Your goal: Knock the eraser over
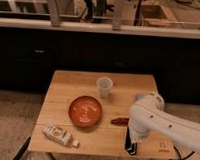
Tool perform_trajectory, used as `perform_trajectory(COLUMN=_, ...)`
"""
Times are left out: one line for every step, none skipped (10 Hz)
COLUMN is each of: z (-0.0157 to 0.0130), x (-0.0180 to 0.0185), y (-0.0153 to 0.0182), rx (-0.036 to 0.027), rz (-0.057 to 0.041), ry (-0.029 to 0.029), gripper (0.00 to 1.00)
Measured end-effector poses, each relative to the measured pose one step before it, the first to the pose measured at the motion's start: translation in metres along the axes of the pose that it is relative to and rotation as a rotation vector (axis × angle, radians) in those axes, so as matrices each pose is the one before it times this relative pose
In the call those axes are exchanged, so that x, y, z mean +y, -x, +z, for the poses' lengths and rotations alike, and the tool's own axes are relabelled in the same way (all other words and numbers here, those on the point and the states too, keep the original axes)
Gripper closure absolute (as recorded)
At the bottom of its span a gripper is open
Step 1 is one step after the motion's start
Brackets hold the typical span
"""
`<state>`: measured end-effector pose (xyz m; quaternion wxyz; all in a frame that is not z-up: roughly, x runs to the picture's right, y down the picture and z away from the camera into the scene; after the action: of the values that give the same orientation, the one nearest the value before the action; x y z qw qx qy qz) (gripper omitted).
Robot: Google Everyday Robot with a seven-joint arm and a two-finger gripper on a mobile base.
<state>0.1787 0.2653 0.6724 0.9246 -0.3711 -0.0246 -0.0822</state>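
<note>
Pincer hangs low over the front right part of the bench, at the end of the white arm that comes in from the right. It is dark and hard to separate from what is under it, so I cannot tell how it stands. The eraser is a small black block near the front edge of the bench, directly at the pincer; if they touch, I cannot tell. Just left of the arm lies a dark red item. An orange bowl sits near the middle of the bench, and a clear cup stands behind it. A small bottle lies on its side near the front left corner.
</note>
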Motion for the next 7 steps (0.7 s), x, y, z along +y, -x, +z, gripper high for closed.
perform_trajectory(z=-0.00048, x=0.00067, y=0.00034, rx=0.00187, rz=-0.00127, ry=0.00071, gripper=0.98)
perform_trajectory(z=-0.00001, x=0.00113, y=0.00214, rx=-0.00011, rz=-0.00012, ry=0.00217, gripper=0.98)
perform_trajectory(z=0.00056, x=0.00061, y=0.00219, rx=-0.00077, rz=-0.00203, ry=0.00280, gripper=0.98)
perform_trajectory(z=0.00022, x=-0.00004, y=0.00321, rx=0.00023, rz=-0.00473, ry=0.00151, gripper=0.98)
perform_trajectory(z=0.00008, x=-0.00021, y=0.00115, rx=0.00163, rz=-0.00415, ry=0.00118, gripper=0.98)
perform_trajectory(z=-0.00026, x=0.00041, y=0.00042, rx=0.00290, rz=-0.00328, ry=0.00092, gripper=0.98)
perform_trajectory(z=0.00007, x=0.00022, y=0.00042, rx=0.00128, rz=-0.00228, ry=0.00077, gripper=0.98)
